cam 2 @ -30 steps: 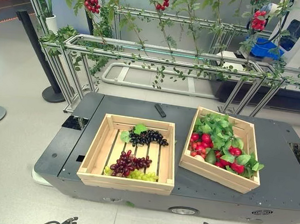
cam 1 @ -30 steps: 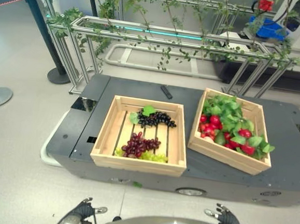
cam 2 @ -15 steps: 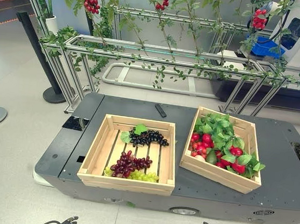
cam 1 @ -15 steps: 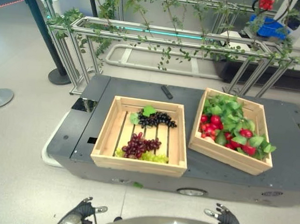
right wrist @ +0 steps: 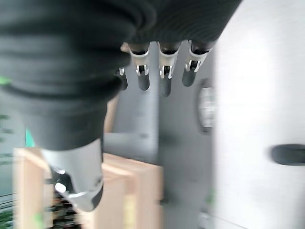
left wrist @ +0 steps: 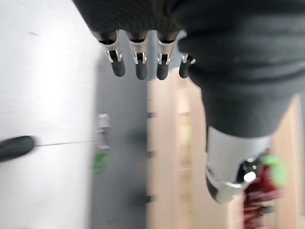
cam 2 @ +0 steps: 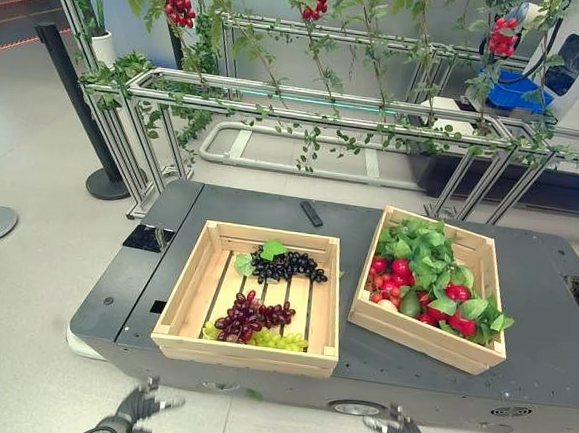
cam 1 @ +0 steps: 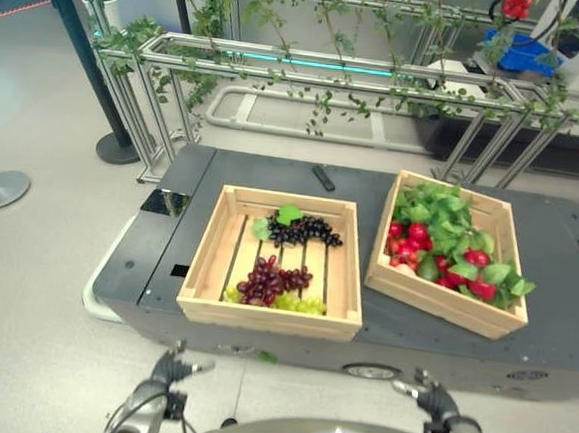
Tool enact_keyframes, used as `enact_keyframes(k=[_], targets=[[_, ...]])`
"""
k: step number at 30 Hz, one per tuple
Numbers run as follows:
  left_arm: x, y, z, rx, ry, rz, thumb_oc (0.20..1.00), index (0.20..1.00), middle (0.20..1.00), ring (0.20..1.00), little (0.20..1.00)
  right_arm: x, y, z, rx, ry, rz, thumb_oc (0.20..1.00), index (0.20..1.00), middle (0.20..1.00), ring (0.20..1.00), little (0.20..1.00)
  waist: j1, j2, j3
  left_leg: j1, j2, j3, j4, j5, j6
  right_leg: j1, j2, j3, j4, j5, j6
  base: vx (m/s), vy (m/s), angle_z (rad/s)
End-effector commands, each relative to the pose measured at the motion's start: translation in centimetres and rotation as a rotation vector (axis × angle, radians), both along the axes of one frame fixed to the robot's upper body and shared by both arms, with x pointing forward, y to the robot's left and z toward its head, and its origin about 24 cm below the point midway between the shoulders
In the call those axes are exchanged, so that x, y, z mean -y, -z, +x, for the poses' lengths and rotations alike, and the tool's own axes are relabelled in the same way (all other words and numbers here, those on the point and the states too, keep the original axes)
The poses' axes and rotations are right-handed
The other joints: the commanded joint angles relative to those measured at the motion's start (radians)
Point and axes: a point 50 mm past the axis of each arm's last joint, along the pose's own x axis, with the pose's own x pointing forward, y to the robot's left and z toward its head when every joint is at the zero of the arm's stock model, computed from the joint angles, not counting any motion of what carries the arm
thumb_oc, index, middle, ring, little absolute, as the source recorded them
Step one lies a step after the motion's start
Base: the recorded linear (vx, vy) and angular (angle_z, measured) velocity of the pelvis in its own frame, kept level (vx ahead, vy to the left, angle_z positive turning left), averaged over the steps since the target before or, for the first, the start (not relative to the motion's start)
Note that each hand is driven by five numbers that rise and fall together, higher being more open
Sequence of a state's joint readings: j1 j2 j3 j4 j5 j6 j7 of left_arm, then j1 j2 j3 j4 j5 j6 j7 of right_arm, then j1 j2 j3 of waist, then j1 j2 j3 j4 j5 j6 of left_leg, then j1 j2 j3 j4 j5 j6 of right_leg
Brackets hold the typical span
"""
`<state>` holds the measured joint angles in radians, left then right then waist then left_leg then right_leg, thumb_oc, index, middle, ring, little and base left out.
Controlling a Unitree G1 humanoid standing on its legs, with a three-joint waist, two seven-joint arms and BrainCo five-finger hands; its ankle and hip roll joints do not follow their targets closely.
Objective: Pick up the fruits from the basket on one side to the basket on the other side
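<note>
I see the fruit split between two wooden crates on the dark grey table (cam 1: 558, 248). The left crate (cam 1: 276, 260) holds three bunches of grapes: a dark bunch (cam 1: 301, 230) with a green leaf at the far side, a red-purple bunch (cam 1: 269, 279) nearer me, and a pale green bunch (cam 1: 293, 303) against the near wall. The right crate (cam 1: 452, 251) sits just beside it, turned at a slight angle, and is heaped with red fruits (cam 1: 408, 234) among green leaves (cam 1: 436, 203). A small black remote-like object (cam 1: 322, 177) lies on the table behind the left crate.

My left hand (cam 1: 161, 385) hangs low in front of the table, short of the left crate's near edge; in its wrist view the fingers (left wrist: 138, 64) are straight and empty. My right hand (cam 1: 435, 407) hangs likewise in front of the table's front edge, towards the right crate, fingers (right wrist: 164, 71) extended and holding nothing.

Behind the table stands a metal frame (cam 1: 311, 68) wound with vines and red berry clusters, and a black post (cam 1: 90, 75) stands on the floor at the left.
</note>
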<state>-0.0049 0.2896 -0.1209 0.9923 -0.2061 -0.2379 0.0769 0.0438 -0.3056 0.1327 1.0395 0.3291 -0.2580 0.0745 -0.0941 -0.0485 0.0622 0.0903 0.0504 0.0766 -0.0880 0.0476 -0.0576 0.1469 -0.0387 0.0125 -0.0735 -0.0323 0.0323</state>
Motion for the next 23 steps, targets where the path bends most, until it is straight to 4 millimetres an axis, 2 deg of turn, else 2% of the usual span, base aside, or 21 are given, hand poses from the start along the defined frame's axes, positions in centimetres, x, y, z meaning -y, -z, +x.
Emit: enact_keyframes(k=[1,7,10,11,23], targets=[[-1.1,-3.9,5.1,0.265,-0.062,0.001,1.0,1.0,1.0,1.0,1.0,1.7,-3.0,4.3,0.215,0.049,-0.034,1.0,1.0,1.0,1.0,1.0,0.01,-0.01,0.026,0.004,0.008,0.004,0.074,-0.103,0.006,-0.084,-0.054,-0.04,0.097,-0.001,0.091,0.0,0.0,0.0],[-1.3,-7.9,8.0,0.481,-0.028,0.033,1.0,1.0,1.0,1.0,1.0,2.6,-6.1,6.9,0.388,0.05,-0.069,1.0,1.0,1.0,1.0,1.0,0.01,-0.012,0.022,0.011,0.008,0.006,0.071,-0.105,0.007,-0.079,-0.055,-0.039,0.094,-0.002,0.092,0.0,0.0,0.0],[-1.3,-8.5,8.3,0.508,-0.021,0.044,1.0,1.0,1.0,1.0,1.0,2.8,-6.3,7.0,0.398,0.049,-0.076,1.0,1.0,1.0,1.0,1.0,0.01,-0.012,0.021,0.012,0.008,0.006,0.07,-0.106,0.007,-0.078,-0.055,-0.038,0.094,-0.002,0.092,0.0,0.0,0.0],[-1.4,-9.3,8.6,0.549,-0.019,0.053,1.0,1.0,1.0,1.0,1.0,2.8,-6.8,7.3,0.423,0.043,-0.084,1.0,1.0,1.0,1.0,1.0,0.009,-0.012,0.02,0.014,0.008,0.007,0.069,-0.106,0.006,-0.076,-0.056,-0.039,0.092,-0.002,0.092,0.0,0.0,0.0],[-1.8,-9.7,8.5,0.569,-0.03,0.087,1.0,1.0,1.0,1.0,1.0,2.7,-7.6,7.8,0.48,0.033,-0.09,1.0,1.0,1.0,1.0,1.0,0.009,-0.015,0.013,0.022,0.009,0.012,0.062,-0.105,0.006,-0.072,-0.055,-0.036,0.086,0.0,0.092,0.0,0.0,0.0]])
